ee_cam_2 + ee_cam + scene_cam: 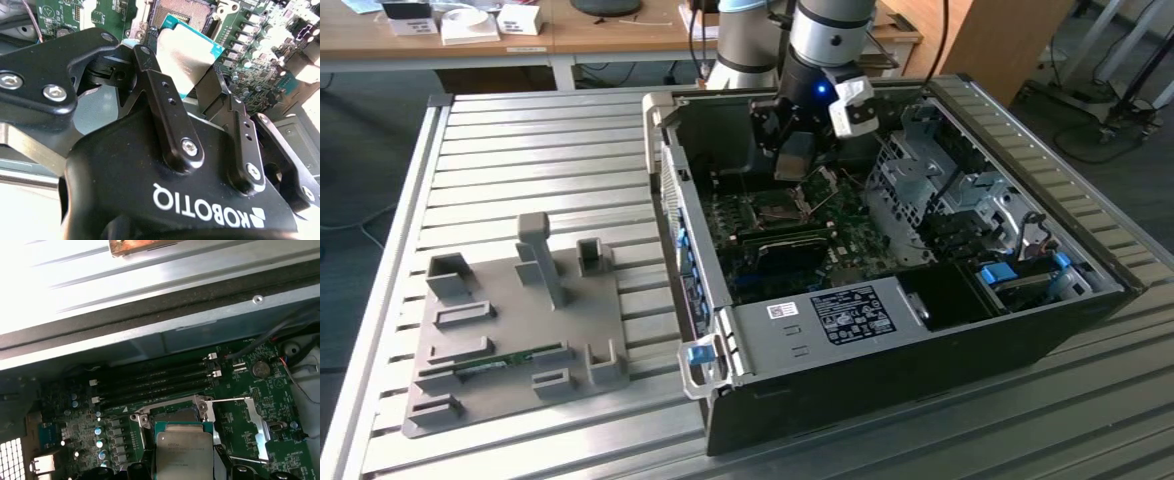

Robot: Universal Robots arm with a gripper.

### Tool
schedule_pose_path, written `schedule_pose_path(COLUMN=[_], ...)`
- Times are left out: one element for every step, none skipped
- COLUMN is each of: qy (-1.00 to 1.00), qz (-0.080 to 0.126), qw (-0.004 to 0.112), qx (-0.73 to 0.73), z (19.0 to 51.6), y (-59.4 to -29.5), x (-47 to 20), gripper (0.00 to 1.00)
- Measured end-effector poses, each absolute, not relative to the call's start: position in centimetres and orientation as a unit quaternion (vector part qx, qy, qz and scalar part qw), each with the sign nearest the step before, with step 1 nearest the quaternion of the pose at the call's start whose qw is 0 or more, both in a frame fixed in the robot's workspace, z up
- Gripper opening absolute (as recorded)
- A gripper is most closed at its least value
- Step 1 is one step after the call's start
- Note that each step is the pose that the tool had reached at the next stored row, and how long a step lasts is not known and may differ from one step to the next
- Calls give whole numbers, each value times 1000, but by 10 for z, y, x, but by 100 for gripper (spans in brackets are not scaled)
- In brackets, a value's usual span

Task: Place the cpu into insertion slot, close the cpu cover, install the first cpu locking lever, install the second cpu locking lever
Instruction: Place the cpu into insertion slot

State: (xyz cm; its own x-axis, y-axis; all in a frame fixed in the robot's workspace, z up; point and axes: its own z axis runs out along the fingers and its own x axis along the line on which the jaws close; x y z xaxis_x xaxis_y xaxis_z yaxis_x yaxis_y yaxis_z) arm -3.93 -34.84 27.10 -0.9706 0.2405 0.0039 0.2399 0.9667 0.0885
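My pincer point(182, 70) is clamped shut on the cpu point(190, 50) by two opposite edges, and the insertion slot point(172, 415) lies just beyond the chip's far edge, its cpu cover point(257, 427) flipped open alongside.

Silver-grey arm point(834, 30), blue wrist light point(822, 90), black linked jaws, silver hex screws point(190, 146), white lettering point(200, 207).

White lettering point(205, 207) stands upside down on the claw point(184, 67); case label point(854, 312) illegible.
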Motion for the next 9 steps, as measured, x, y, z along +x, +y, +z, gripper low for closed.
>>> schedule_pose_path(qy=[991,990,989,989,988,987,986,985,984], qz=[44,44,44,44,44,44,44,44,44], qw=[4,4,4,4,5,5,5,6,6], qx=[126,132,138,144,150,156,162,168,174], z=[271,271,271,271,271,271,271,271,271], y=[-348,-348,-348,-348,-348,-348,-348,-348,-348], x=[-39,-39,-39,-39,-39,-39,-39,-39,-39], gripper=[54,54,54,54,54,54,54,54,54])
